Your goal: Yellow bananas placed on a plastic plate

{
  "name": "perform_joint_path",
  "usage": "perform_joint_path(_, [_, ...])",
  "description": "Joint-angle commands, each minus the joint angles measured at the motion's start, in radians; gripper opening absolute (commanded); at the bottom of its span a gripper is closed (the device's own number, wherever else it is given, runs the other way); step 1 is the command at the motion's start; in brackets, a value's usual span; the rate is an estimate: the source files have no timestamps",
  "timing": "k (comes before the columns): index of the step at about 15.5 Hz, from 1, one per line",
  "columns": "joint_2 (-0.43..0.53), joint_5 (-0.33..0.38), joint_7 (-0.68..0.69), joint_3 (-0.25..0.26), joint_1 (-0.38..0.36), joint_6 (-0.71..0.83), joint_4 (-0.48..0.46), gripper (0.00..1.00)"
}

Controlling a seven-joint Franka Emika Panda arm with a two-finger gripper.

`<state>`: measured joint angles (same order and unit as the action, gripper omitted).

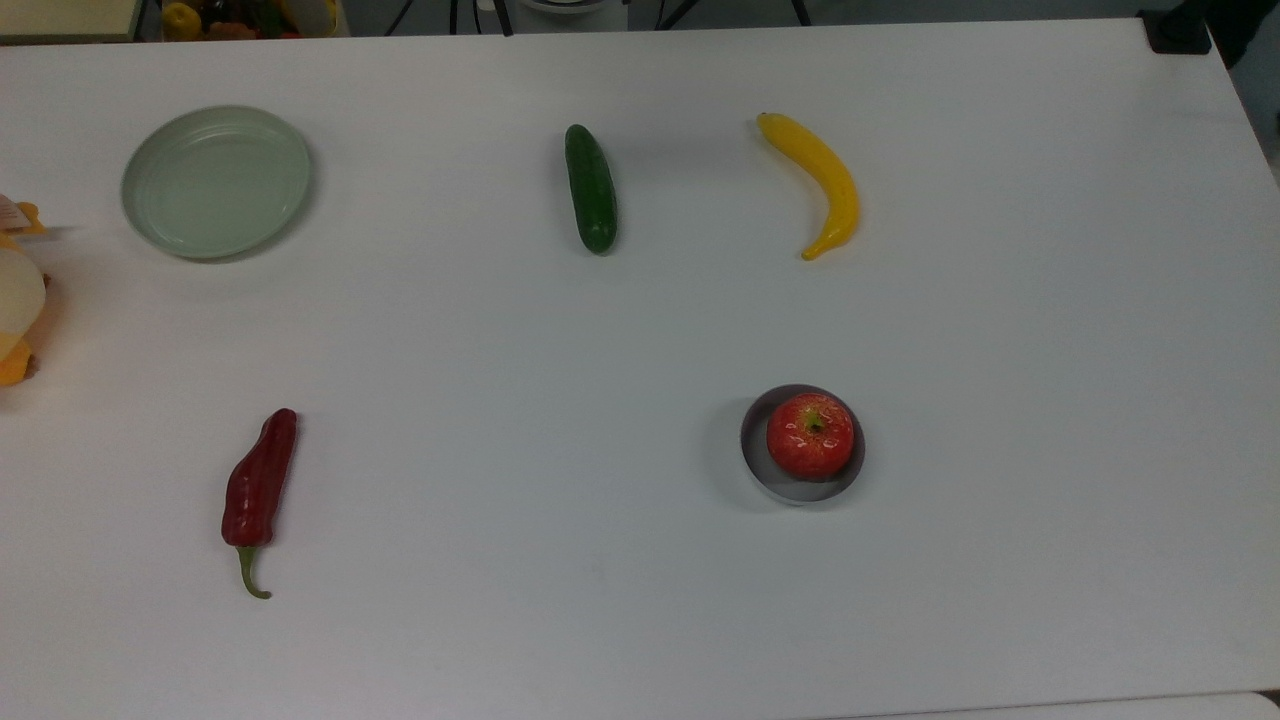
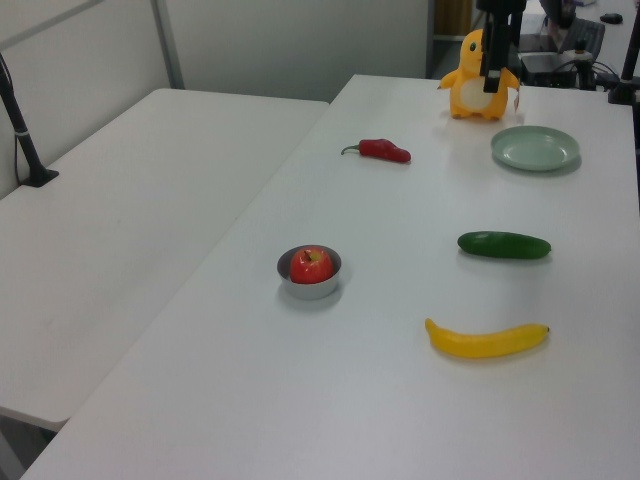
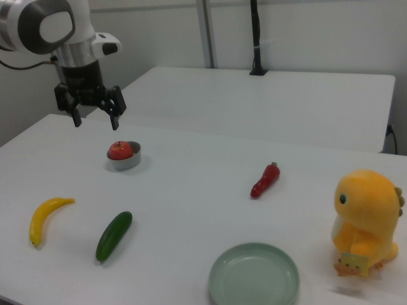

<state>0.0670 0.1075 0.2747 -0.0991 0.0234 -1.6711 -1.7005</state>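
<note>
- In the top view, we saw the stuffed toy (image 1: 14, 300) cut off at the left edge.
- In the right view's upper left, the gripper (image 3: 95, 119) hung spread and empty, well apart from the plate (image 3: 254, 276).

white table (image 1: 640, 620) bearing banana (image 1: 822, 180), plate (image 1: 216, 181), cucumber (image 1: 590, 187)

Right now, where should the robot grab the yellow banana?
Probably at the thick middle of the banana, coming straight down from above. It lies flat on the table, with free space on both sides. The open gripper could close across its narrow width.
</note>
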Motion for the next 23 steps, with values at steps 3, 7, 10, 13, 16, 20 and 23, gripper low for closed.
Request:
perform_joint_path(3, [0.020, 0.008, 0.061, -0.001, -0.016, 0.094, -0.048, 1.00])
perform_joint_path(7, [0.022, 0.008, 0.047, -0.004, -0.033, 0.114, -0.086, 1.00])
perform_joint_path(10, [0.030, 0.008, 0.049, -0.021, -0.039, 0.117, -0.132, 1.00])
perform_joint_path(13, [0.030, 0.008, 0.050, -0.025, -0.039, 0.110, -0.159, 1.00])
perform_joint_path(16, [0.040, 0.009, 0.049, -0.045, -0.042, 0.087, -0.234, 1.00])
perform_joint_path(20, [0.045, 0.011, 0.046, -0.138, -0.040, 0.042, -0.324, 1.00])
perform_joint_path(23, [0.043, 0.026, -0.017, -0.192, -0.039, -0.034, -0.363, 1.00])
